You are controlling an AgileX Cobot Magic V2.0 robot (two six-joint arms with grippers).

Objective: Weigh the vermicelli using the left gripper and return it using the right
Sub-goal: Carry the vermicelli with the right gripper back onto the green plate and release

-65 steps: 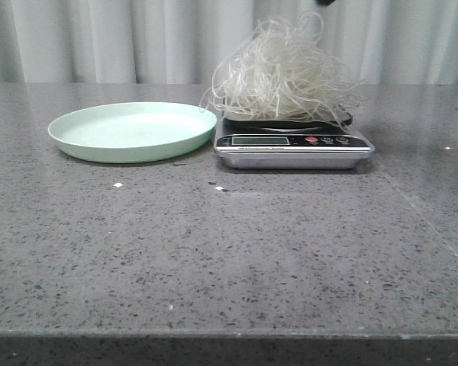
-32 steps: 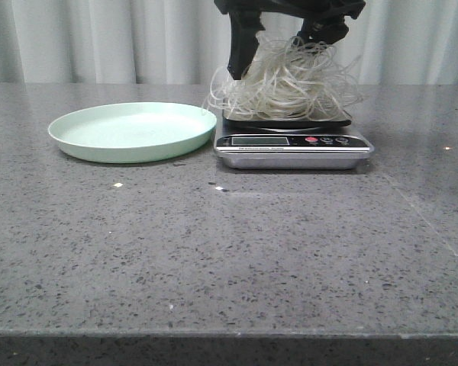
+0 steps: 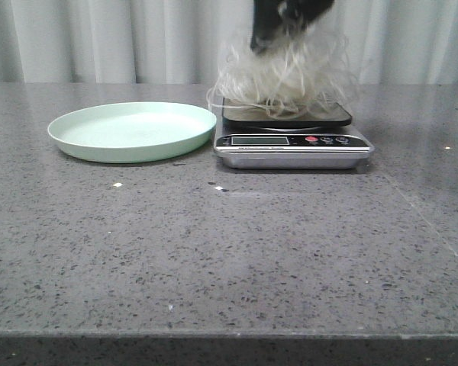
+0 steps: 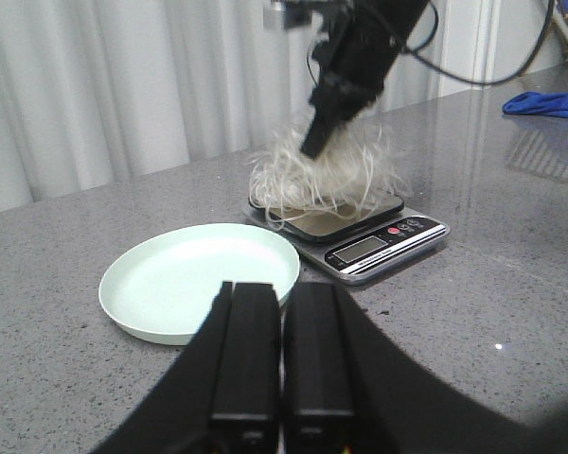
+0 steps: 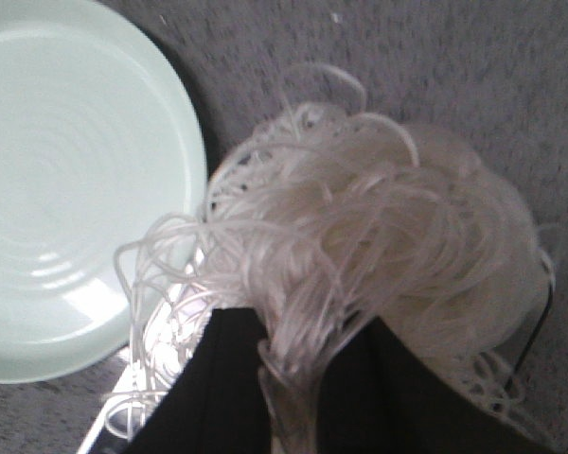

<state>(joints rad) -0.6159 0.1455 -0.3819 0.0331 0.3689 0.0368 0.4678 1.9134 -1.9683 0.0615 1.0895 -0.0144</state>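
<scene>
The vermicelli (image 3: 284,75) is a fluffy whitish nest of thin strands hanging just above the kitchen scale (image 3: 294,141), lower strands still near its black platform. My right gripper (image 3: 278,23) comes down from above and is shut on the top of the vermicelli; in the right wrist view the fingers (image 5: 237,378) pinch a bundle of strands (image 5: 379,246). The pale green plate (image 3: 133,130) stands empty left of the scale. My left gripper (image 4: 282,312) is shut and empty, back from the plate (image 4: 194,279), looking at the scale (image 4: 360,241) and vermicelli (image 4: 327,175).
Grey speckled table (image 3: 229,252) with a white curtain behind. A blue cloth (image 4: 549,101) lies far off on the table in the left wrist view. Small white crumbs (image 3: 118,184) lie in front of the plate.
The right gripper came down onto the vermicelli, closed on it and has lifted it, so the nest now hangs blurred above the scale's platform.
</scene>
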